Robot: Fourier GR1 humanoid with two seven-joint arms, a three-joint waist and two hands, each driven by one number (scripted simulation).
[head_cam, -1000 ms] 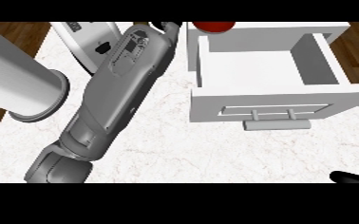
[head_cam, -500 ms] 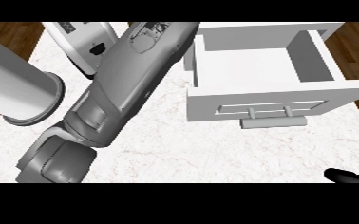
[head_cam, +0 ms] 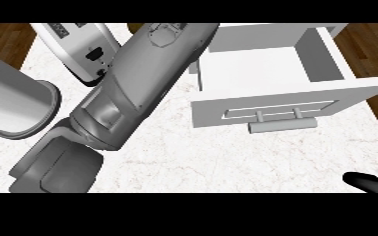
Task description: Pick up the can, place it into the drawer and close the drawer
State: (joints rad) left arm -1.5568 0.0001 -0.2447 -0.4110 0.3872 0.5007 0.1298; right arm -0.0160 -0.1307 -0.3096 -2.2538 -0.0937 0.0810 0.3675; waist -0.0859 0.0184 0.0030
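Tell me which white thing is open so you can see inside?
The drawer on the right, with the bar handle on its front. Its top is open and its inside shows. The white appliance at the upper left is closed.

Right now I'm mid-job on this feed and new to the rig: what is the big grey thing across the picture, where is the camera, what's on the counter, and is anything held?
The camera sits at the robot's head and looks steeply down at a white marble counter. The big grey shape is the robot's left forearm, stretching from the lower left up towards the top edge; its hand is out of view there, so I cannot say whether it holds anything. The black tip at the lower right corner is the right hand; too little of it shows to judge. On the counter stands an open white drawer with a bar handle; its inside looks empty. At the left are a white appliance and a grey cylinder. No can is visible.
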